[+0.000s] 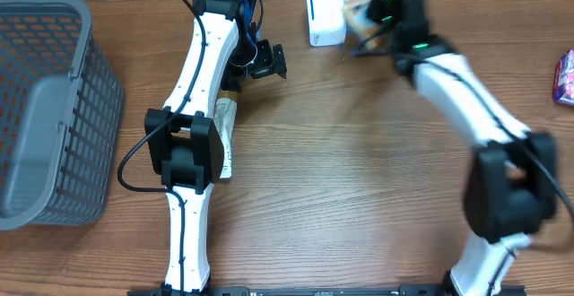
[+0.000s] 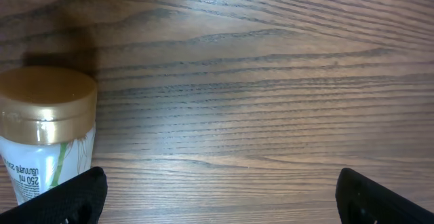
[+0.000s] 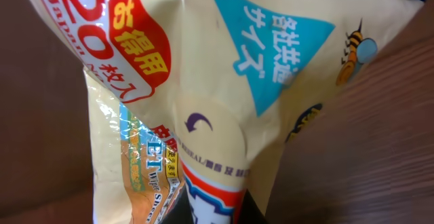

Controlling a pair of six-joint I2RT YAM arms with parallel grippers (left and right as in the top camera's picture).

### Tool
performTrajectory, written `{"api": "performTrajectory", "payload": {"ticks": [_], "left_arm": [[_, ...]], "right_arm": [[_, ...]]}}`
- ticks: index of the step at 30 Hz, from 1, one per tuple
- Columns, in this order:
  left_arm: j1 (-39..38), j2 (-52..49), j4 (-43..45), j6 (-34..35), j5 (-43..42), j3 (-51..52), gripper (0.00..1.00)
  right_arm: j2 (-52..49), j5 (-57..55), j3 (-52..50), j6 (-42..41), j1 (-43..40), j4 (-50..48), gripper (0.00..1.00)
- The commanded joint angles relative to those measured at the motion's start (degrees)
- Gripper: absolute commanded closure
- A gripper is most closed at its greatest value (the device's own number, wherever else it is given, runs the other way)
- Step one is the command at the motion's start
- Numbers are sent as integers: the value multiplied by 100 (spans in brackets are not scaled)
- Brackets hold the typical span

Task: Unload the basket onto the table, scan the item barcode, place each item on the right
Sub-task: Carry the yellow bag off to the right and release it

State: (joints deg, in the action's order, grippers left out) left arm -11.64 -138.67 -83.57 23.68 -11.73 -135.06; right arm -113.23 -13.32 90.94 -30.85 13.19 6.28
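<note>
Two white arms reach away from the near edge of the tabletop (image 1: 359,179). Nearest, partly under the left arm, a white bottle (image 2: 44,136) with a gold cap lies on the wood. Just past it the left hand (image 1: 262,63) hangs over bare wood with its fingers spread as wide as they go, holding nothing. A grey basket (image 1: 54,108) sits at the left side and a small pink item (image 1: 565,76) at the right edge. Farther off, the right hand (image 1: 381,13) is clamped tight on the lower end of a cream packet (image 3: 224,81) printed in Japanese. The packet's long axis runs straight out from the fingers, away from the wrist, with its printed face toward the wrist camera and the lettering slanted. It is held just right of the white scanner (image 1: 325,13) at the far edge. The overhead view is too blurred there to tell whether the two touch.
</note>
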Motion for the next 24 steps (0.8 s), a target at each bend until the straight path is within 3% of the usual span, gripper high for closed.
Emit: {"api": "performTrajectory", "payload": {"ticks": [1,13,17,24], "left_arm": [[-28,90,7,-101,35,-116,0],[-28,90,7,-101,33,-116,0],[-28,90,7,-101,35,-116,0],[-28,90,7,-101,35,-116,0]], "right_arm": [[925,-474,142,-50,-925,708,96],[1099,-660,129,-1290,-3821,4081,96],[1088,-658,85,-1311,-4682,4356,96],[896,-682,-260,-1305,-5624,3993,97]]}}
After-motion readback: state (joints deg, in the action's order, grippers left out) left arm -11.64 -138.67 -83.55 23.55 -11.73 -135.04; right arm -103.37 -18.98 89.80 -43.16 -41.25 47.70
